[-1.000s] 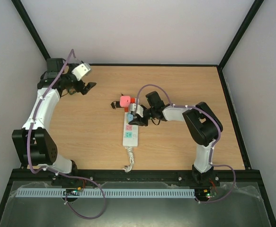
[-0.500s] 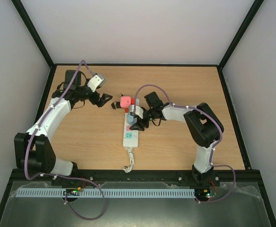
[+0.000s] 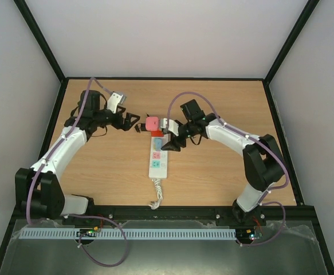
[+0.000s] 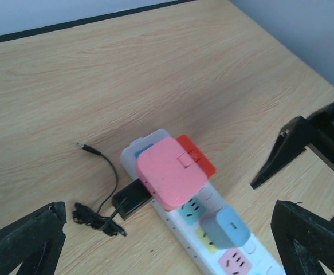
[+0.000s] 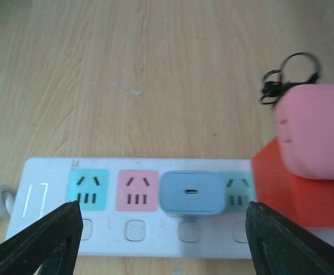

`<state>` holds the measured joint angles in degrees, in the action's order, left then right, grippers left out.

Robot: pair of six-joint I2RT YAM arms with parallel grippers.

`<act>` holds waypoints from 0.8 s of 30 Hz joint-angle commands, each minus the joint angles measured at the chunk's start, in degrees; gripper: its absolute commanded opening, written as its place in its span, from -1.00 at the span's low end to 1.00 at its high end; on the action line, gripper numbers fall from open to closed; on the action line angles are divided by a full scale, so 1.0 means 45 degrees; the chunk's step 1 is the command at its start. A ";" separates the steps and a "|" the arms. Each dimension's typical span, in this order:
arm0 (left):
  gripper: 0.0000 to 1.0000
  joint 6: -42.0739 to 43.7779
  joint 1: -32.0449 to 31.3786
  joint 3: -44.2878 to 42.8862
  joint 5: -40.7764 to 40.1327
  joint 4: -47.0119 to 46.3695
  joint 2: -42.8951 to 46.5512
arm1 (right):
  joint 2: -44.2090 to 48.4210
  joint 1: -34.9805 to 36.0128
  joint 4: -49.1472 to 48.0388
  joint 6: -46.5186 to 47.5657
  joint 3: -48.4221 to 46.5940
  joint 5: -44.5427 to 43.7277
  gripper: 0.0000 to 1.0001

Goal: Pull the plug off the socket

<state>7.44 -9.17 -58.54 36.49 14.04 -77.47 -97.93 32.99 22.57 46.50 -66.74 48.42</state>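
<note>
Plainly, left hand (image 4: pixel 168 243) and right hand (image 5: pixel 164 243) gape; pink plug (image 4: pixel 169 175) sits on socket (image 3: pixel 157 163).

Smooth white plastic socket (image 3: pixel 158 163), matt pink plug (image 4: pixel 169 172), wood-grain table (image 3: pixel 109 166).

Left arm (image 3: pixel 63 146) stretched forward and inward. Left gripper (image 3: pixel 135 123) jaws fully apart, nothing between them. Right arm (image 3: pixel 235 134) elbow bent, forearm reaching toward centre. Right gripper (image 3: pixel 168 140) pitched down, jaws parted wide, not clamping anything.
</note>
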 commanded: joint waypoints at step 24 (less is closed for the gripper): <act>0.98 -0.7564 -0.0831 0.1098 0.1808 -0.3697 -0.1422 | -0.3273 -0.1277 -0.3868 -0.1479 -0.2084 -0.0077 0.71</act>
<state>-21.37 -12.62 -54.65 42.26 0.56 -82.26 -110.48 27.07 7.11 39.20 -73.36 46.61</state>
